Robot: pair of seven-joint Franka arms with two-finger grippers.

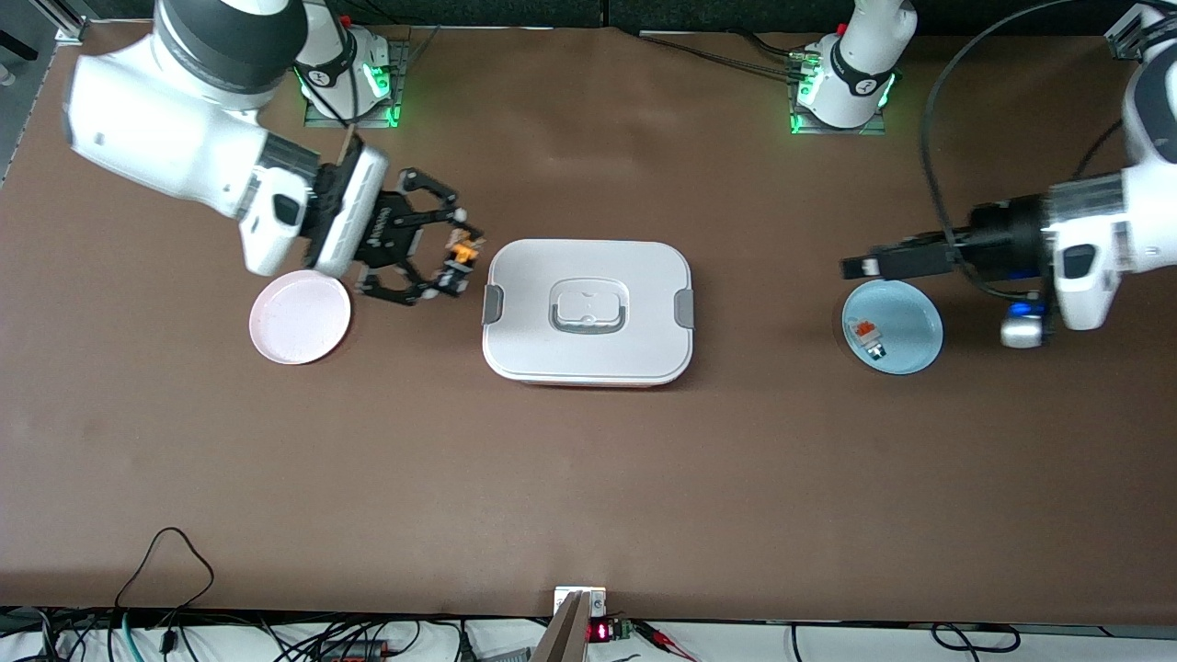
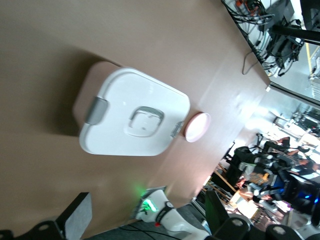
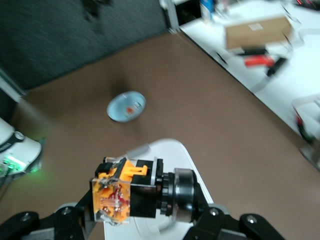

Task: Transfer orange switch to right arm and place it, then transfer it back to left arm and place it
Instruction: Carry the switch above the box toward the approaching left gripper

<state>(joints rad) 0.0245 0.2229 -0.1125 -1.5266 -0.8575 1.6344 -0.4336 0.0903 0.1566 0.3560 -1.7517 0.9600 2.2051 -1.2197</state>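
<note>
The orange switch (image 1: 462, 250) is held in the air by my right gripper (image 1: 453, 255), which is shut on it. It hangs over the table beside the end of the white box (image 1: 588, 313) that faces the right arm. In the right wrist view the switch (image 3: 135, 192) lies crosswise between the fingers, its orange rear part at one end and its black round head at the other, with the box lid (image 3: 170, 150) below. My left gripper (image 1: 860, 268) is open and holds nothing. It hovers over the rim of the blue plate (image 1: 919, 336) and points toward the box (image 2: 135, 117).
A pink plate (image 1: 301, 317) lies under the right arm's wrist, beside the box. The blue plate holds a small white block with orange tabs (image 1: 869, 336). Cables and a small device (image 1: 579, 602) run along the table edge nearest the front camera.
</note>
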